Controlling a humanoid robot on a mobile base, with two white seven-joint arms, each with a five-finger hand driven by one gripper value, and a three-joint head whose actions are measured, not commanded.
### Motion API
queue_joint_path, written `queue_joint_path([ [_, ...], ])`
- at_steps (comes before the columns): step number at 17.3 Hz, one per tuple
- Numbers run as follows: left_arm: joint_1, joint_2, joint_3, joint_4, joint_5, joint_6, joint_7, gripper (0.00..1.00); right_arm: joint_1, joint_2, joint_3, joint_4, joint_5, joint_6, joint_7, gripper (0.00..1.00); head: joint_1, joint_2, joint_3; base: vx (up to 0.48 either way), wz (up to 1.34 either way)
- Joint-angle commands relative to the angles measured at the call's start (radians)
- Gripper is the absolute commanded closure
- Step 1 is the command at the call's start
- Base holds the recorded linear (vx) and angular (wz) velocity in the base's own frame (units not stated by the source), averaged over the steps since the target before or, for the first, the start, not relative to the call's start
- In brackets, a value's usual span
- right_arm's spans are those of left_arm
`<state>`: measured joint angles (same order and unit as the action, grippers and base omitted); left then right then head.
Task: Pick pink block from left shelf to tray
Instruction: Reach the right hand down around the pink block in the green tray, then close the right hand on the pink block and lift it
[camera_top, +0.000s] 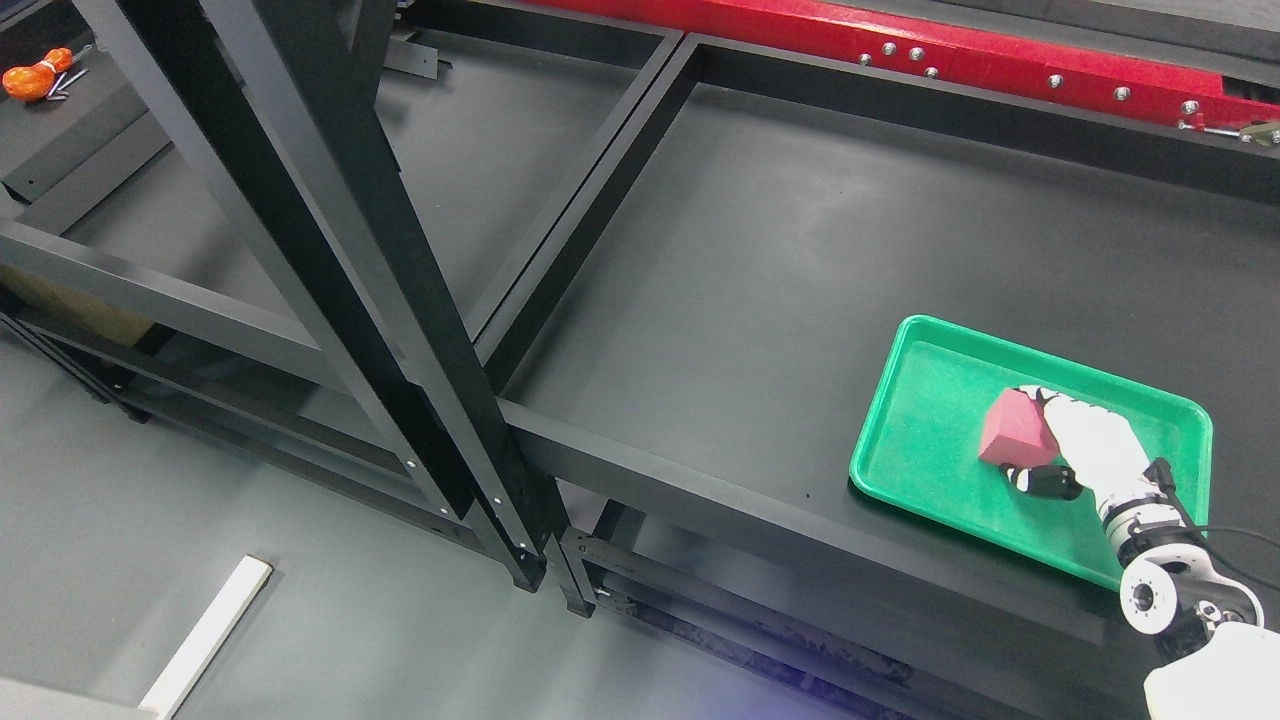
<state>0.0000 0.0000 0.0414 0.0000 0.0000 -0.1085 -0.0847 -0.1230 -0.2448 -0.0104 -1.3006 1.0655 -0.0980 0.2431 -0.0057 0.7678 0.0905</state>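
Reaching in from the near right, my right hand (1085, 445) is gripping the pink block (1017, 428); both are sitting over the green tray (920, 420) on the right shelf (760, 270).

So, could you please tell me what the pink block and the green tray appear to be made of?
Pink block: probably foam or soft plastic, since its faces look matte with no glare. Green tray: likely moulded plastic, going by its smooth raised rim, rounded corners and faint sheen.
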Motion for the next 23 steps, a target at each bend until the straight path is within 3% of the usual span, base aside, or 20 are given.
queue_joint_path([
  [1, -0.032, 0.017, 0.000, -0.017, 0.000, 0.000, 0.000, 0.00, 0.002, -0.021, -0.029, 0.058, -0.007, -0.049, 0.013, 0.85, 0.0000, 0.000, 0.000, 0.000, 0.00],
  [2, -0.032, 0.017, 0.000, -0.017, 0.000, 0.000, 0.000, 0.00, 0.003, -0.021, -0.046, 0.057, -0.009, -0.080, 0.013, 0.98, 0.0000, 0.000, 0.000, 0.000, 0.00],
  [9, -0.032, 0.017, 0.000, -0.017, 0.000, 0.000, 0.000, 0.00, 0.040, -0.054, -0.164, -0.042, -0.130, -0.152, -0.046, 0.99, 0.0000, 0.000, 0.000, 0.000, 0.00],
  [12, -0.032, 0.017, 0.000, -0.017, 0.000, 0.000, 0.000, 0.00, 0.069, -0.048, -0.192, -0.083, -0.133, -0.203, -0.149, 0.99, 0.0000, 0.000, 0.000, 0.000, 0.00],
  [18, -0.032, 0.017, 0.000, -0.017, -0.002, 0.000, 0.000, 0.00, 0.130, 0.007, -0.244, -0.204, -0.137, -0.212, -0.509, 0.98, 0.0000, 0.000, 0.000, 0.001, -0.01],
  [23, -0.032, 0.017, 0.000, -0.017, 0.000, 0.000, 0.000, 0.00, 0.203, 0.108, -0.318, -0.307, -0.142, -0.305, -0.584, 0.98, 0.0000, 0.000, 0.000, 0.000, 0.00],
])
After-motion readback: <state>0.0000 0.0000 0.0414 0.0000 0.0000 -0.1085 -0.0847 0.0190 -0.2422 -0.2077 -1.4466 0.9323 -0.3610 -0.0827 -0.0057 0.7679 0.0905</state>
